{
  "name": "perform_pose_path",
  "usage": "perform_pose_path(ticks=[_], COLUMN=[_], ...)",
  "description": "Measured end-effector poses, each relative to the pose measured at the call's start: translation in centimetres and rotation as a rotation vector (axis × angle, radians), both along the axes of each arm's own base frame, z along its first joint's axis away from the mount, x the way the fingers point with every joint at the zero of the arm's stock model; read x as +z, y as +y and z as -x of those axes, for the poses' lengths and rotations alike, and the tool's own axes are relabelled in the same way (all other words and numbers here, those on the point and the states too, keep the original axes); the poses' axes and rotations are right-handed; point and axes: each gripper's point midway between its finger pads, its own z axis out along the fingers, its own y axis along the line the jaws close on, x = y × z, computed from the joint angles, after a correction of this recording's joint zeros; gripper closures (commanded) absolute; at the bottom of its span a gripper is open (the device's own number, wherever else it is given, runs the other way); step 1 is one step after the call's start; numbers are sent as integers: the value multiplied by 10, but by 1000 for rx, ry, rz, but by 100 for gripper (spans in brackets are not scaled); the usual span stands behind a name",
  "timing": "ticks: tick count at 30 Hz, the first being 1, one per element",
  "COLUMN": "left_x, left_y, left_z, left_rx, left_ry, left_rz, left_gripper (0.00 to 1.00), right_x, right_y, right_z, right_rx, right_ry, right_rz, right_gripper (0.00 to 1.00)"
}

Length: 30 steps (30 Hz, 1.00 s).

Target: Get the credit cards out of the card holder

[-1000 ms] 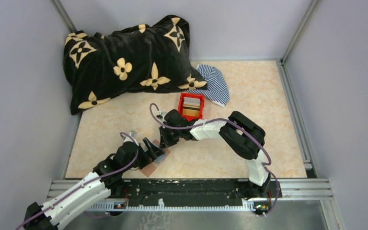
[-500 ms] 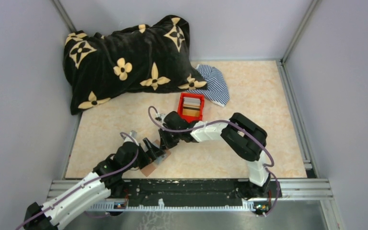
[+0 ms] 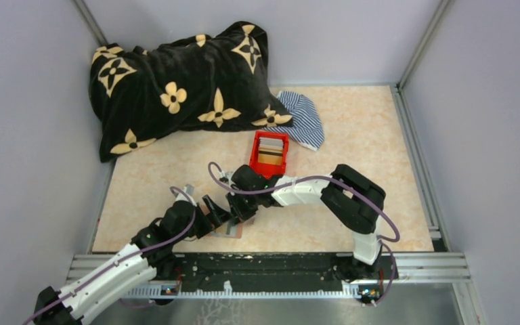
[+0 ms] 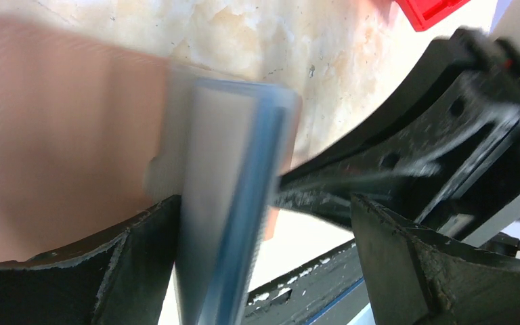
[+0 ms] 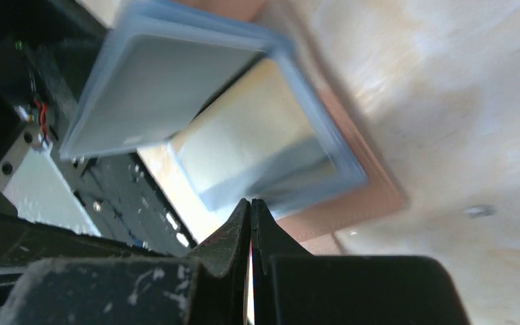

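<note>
The card holder [image 3: 235,233] lies open and flat near the table's front edge, reddish-brown [image 4: 61,135] [image 5: 362,203]. A clear blue-edged sleeve stands tilted up off it, with a second pale blue-edged panel [image 5: 156,88] beside it. My right gripper [image 3: 239,208] [image 5: 250,201] is shut, its tips at the lower edge of the second panel. My left gripper [image 3: 218,211] [image 4: 264,203] is open wide, one finger [image 4: 132,271] on each side of the raised sleeve. The right gripper's black fingers [image 4: 413,149] reach in from the right.
A red open-top box [image 3: 269,153] stands just behind the grippers. A black flowered pillow [image 3: 183,88] and a striped cloth [image 3: 305,118] lie at the back. The black rail [image 3: 277,267] runs right in front of the holder at the near edge.
My right gripper has moved toward the near edge and the left gripper, staying shut. The sleeve now stands between the left fingers. The left arm has barely moved.
</note>
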Motion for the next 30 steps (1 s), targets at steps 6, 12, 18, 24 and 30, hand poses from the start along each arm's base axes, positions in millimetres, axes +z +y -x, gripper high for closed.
perform_pose_path(ticks=[6,12,18,24,30], left_x=[1,2,3,13,23], left_y=[-1,-1,0,-1,8], left_z=[2,2,4,2,-3], left_rx=[-23,-23,-23,-38,-18], left_ry=[-11,-21,-28,-79,-104], left_rz=[0,9,17,35,-19], left_gripper=[1,1,1,1,1], right_x=[-5,-4,-4,1,5], right_y=[2,2,6,16,29], right_z=[23,23,22,17,15], right_rx=[50,50,51,52,75], right_ry=[54,53,50,42,56], right_rz=[32,35,32,7,-39], right_gripper=[100,100,100,100,100])
